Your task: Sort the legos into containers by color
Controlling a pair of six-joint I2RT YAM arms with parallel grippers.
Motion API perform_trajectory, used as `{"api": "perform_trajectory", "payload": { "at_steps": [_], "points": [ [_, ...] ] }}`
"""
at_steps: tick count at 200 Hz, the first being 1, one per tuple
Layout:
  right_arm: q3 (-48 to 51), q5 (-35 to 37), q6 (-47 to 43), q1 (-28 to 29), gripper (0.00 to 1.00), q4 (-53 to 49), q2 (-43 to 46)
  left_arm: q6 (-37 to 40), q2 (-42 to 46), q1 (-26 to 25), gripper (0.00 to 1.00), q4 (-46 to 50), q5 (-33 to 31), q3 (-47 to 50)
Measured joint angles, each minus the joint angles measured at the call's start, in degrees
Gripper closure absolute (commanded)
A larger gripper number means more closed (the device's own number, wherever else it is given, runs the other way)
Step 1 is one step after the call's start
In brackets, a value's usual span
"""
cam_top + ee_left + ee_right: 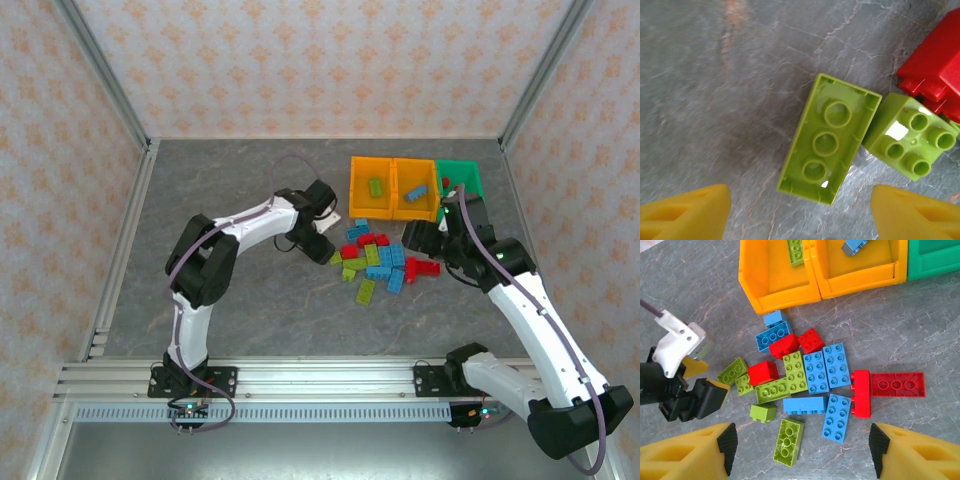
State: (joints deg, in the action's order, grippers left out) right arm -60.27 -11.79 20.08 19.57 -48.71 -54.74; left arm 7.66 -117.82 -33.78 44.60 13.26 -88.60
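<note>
1. The left gripper (pixel 325 245) is at the left edge of the legos (pixel 378 262), low over the desk (pixel 250 310). Its fingers (pixel 685 212) are spread apart with nothing between them.

2. In the left wrist view, an overturned lime brick (pixel 827 140) lies on the desk just ahead of the gap, hollow side up and clear of both fingers. A square lime brick (pixel 910 142), studs up, touches its right edge. A red brick (pixel 937 65) lies just beyond the square one.

3. The right gripper (pixel 425 240) is at the right side of the pile, near the bins. Its fingers (pixel 690 455) are spread apart and hold nothing.

4. The loose lime, blue and red legos lie clustered on the desk in front of the containers, many of them touching.
   - A long red brick (pixel 897 385) lies at the right edge of the pile, with one end against a short red brick (pixel 861 394) set crosswise to it.
   - A lone lime brick (pixel 788 440) lies at the near edge, just beside the cluster.

5. The three bins stand side by side in a row on the far side of the pile.
   - The left orange bin (pixel 780 297) holds a stored lime brick (pixel 796 251).
   - The middle orange bin (pixel 860 282) holds a stored blue brick (pixel 855 246).
   - The green bin (pixel 935 267) is at the right end. It holds a red brick, though the right arm partly covers it in the top view.
</note>
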Motion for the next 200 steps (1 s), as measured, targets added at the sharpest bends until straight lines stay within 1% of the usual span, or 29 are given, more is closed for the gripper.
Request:
{"api": "perform_trajectory", "payload": {
  "at_steps": [40, 60, 77, 81, 107, 134, 151, 182, 200],
  "points": [
    [0.0, 0.0, 0.9, 0.0, 0.27, 0.0, 0.1, 1.4, -3.2, -0.3, 0.41, 0.9, -0.1, -1.4],
    [0.0, 0.0, 1.0, 0.0, 0.27, 0.0, 0.1, 1.7, -3.6, -0.2, 0.48, 1.0, -0.3, -1.7],
    [0.0, 0.0, 1.2, 0.0, 0.27, 0.0, 0.1, 2.0, -3.9, -0.3, 0.64, 0.9, 0.1, -2.2],
    [0.0, 0.0, 1.2, 0.0, 0.27, 0.0, 0.1, 2.1, -4.0, -0.3, 0.66, 0.9, 0.3, -2.3],
    [0.0, 0.2, 1.4, 0.0, 0.27, 0.0, 0.1, 1.9, -4.2, -0.2, 0.66, 0.8, 1.2, -2.6],
    [0.0, 0.2, 1.4, 0.0, 0.27, 0.0, -0.1, 1.5, -3.8, -0.2, 0.73, 0.4, 1.5, -2.3],
    [0.0, 0.2, 1.4, 0.0, 0.27, 0.0, -0.1, 0.4, -2.0, -0.2, 0.74, -0.5, 1.7, -0.7],
    [0.0, 0.3, 1.9, 0.0, 0.27, 0.1, -0.1, -6.1, 5.7, -1.2, 0.73, -1.2, -0.7, -1.1],
    [0.0, 0.8, 2.4, 0.0, 0.27, 0.7, -0.1, -10.3, 8.4, -2.8, 0.73, -3.0, -1.6, -5.9]
  ]
}}
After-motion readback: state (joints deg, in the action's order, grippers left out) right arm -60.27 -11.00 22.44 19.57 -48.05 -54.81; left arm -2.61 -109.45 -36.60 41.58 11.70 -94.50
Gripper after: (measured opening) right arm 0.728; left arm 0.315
